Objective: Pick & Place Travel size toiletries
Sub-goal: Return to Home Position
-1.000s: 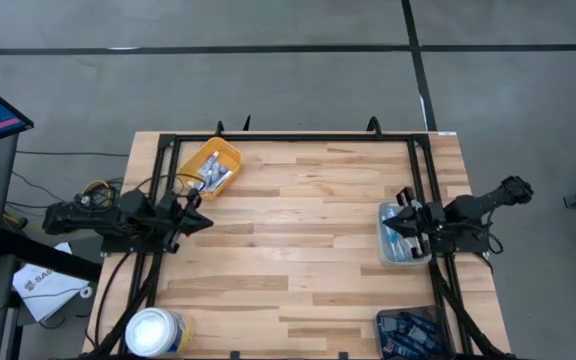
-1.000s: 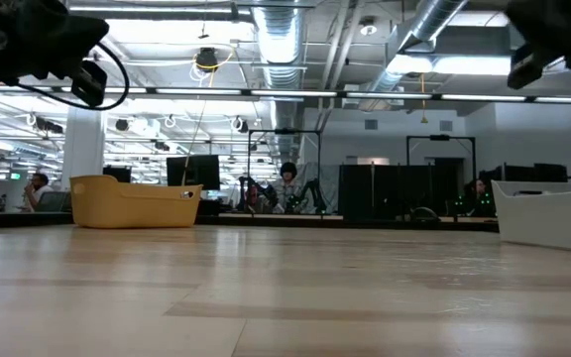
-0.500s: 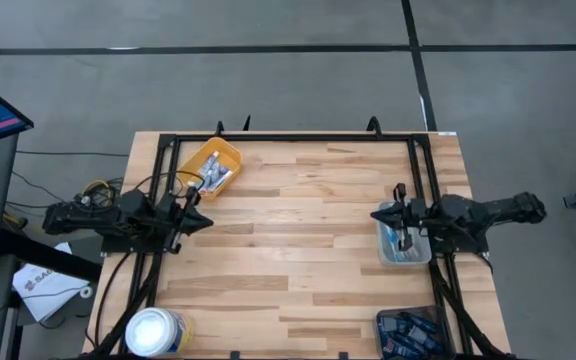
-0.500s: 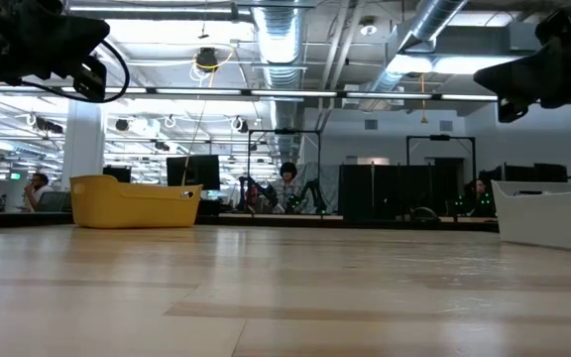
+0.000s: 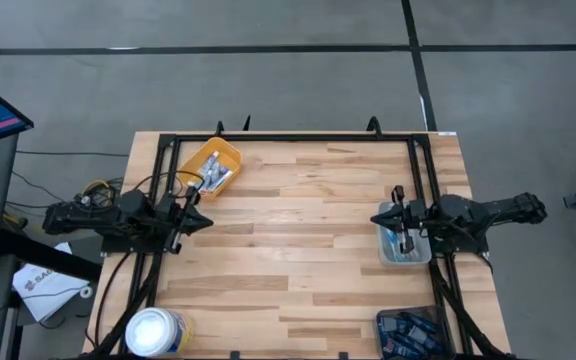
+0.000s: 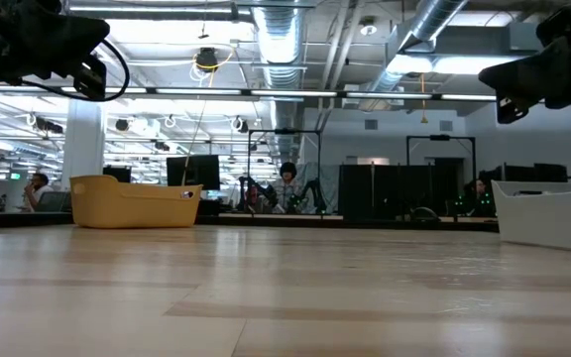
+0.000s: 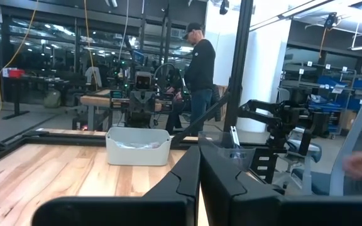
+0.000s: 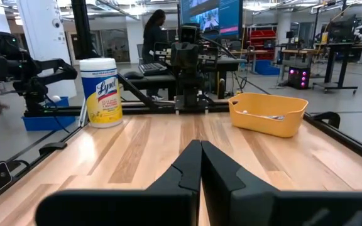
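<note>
Gray bin (image 5: 382, 246) at the high view's right holds your toiletries (image 5: 406, 245), so I think your left tool (image 5: 206, 222) at mid-left and right tool (image 5: 374, 217) by that bin hang pinched together, holding nothing.

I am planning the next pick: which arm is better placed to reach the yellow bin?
Probably left. The left gripper sits close to the yellow bin; the right gripper is across the table, at the pale gray bin.
</note>
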Controlling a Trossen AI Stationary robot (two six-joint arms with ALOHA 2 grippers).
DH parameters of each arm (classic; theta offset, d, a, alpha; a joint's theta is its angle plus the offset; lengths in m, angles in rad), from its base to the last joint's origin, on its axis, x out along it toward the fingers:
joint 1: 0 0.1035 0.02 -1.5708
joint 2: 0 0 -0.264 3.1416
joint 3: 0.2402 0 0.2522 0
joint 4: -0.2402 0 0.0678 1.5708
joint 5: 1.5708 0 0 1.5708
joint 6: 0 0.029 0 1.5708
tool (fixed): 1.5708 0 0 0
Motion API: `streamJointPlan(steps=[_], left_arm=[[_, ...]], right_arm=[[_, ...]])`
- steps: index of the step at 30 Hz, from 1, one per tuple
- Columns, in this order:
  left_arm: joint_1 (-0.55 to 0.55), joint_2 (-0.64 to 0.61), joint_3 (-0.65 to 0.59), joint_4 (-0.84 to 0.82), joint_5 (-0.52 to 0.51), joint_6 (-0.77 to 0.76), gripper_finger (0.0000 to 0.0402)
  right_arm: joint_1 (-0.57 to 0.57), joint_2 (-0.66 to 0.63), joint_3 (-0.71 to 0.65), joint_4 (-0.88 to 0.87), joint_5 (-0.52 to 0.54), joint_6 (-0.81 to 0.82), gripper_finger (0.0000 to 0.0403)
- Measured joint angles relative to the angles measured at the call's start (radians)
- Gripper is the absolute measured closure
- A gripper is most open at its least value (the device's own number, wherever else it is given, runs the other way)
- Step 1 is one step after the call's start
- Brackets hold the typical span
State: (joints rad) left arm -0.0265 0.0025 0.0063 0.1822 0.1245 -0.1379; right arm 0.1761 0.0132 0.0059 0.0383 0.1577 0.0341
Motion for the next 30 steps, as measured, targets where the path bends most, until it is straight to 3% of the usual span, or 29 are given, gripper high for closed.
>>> streamJointPlan(steps=[30], left_arm=[[0.000,0.000,0.000,0.014,0.001,-0.001,0.0398]], right_arm=[[0.000,0.001,0.000,0.000,0.000,0.000,0.0403]])
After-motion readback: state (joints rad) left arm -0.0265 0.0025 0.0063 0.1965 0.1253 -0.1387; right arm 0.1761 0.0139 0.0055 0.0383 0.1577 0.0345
